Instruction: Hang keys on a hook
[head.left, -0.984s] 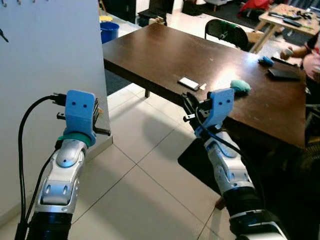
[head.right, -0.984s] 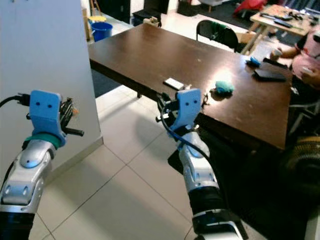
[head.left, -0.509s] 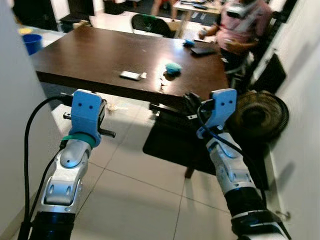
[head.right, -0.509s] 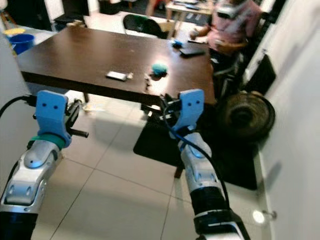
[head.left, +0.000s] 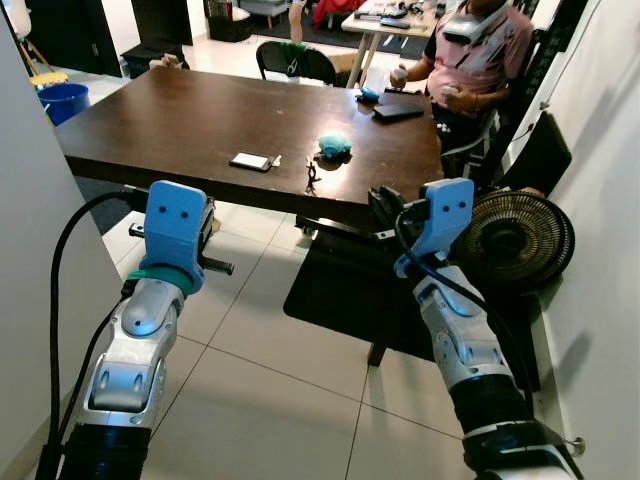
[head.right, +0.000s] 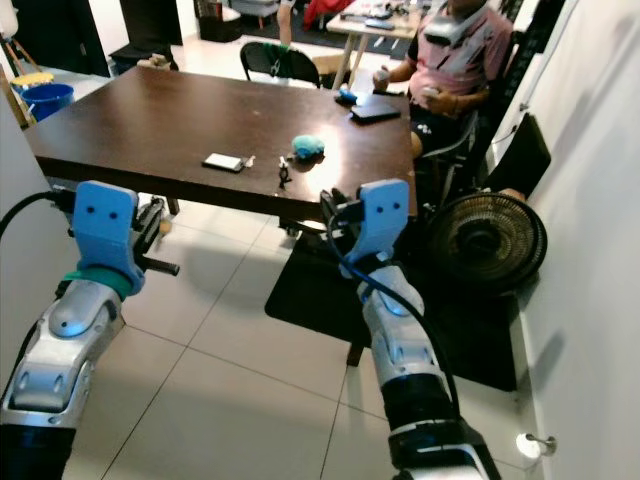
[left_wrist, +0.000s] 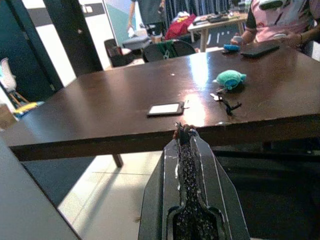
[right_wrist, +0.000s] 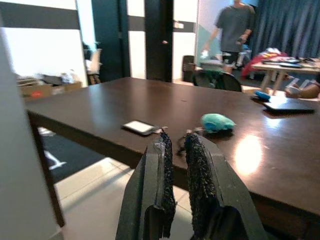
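Note:
The keys (head.left: 311, 178) are a small dark bunch lying near the front edge of the dark wooden table (head.left: 180, 115), also seen in the left wrist view as keys (left_wrist: 226, 103). My left gripper (head.left: 206, 222) is held up in front of the table's near edge, its fingers (left_wrist: 186, 150) pressed shut on nothing. My right gripper (head.left: 383, 206) is raised at the table's near right corner. Its pads (right_wrist: 194, 165) stand a narrow gap apart, with nothing between them. Both grippers are short of the keys and above the tabletop's level.
A phone (head.left: 250, 161) and a teal object (head.left: 333, 146) lie by the keys. A person (head.left: 480, 55) sits at the table's far right. A floor fan (head.left: 512, 240) stands at the right. A white wall (head.left: 30, 250) is at my left, with a blue bucket (head.left: 64, 101) beyond.
The camera has swung right, away from the white wall, so the table and the seated person now lie ahead. Both arms hold the same raised pose.

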